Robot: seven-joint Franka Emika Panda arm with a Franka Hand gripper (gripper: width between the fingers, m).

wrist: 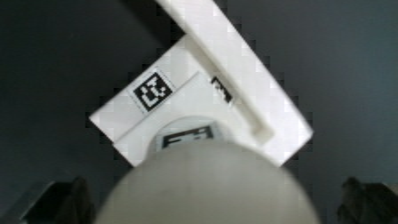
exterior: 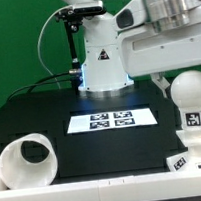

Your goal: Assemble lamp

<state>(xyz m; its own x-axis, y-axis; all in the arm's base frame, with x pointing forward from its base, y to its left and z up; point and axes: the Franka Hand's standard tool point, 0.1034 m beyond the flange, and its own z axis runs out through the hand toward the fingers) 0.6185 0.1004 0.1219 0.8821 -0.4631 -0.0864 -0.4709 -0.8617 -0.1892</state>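
Note:
The round-headed bulb (exterior: 191,91) stands upright on the flat square base (exterior: 192,160) at the exterior view's right front. In the wrist view the bulb's head (wrist: 199,185) fills the near foreground, with the base (wrist: 151,118) and its tag beneath it. My gripper (wrist: 214,203) is directly above the bulb and open. Its dark fingers (wrist: 61,203) stand wide on either side of the head and do not touch it. The hollow shade (exterior: 27,160) lies on its side at the exterior view's left front. One of my fingers can be made out in the exterior view.
The marker board (exterior: 113,119) lies mid-table in front of the robot's pedestal (exterior: 102,66). The arm's white links (exterior: 168,43) hang over the right side, above the bulb. A white bar (wrist: 214,40) runs alongside the base in the wrist view.

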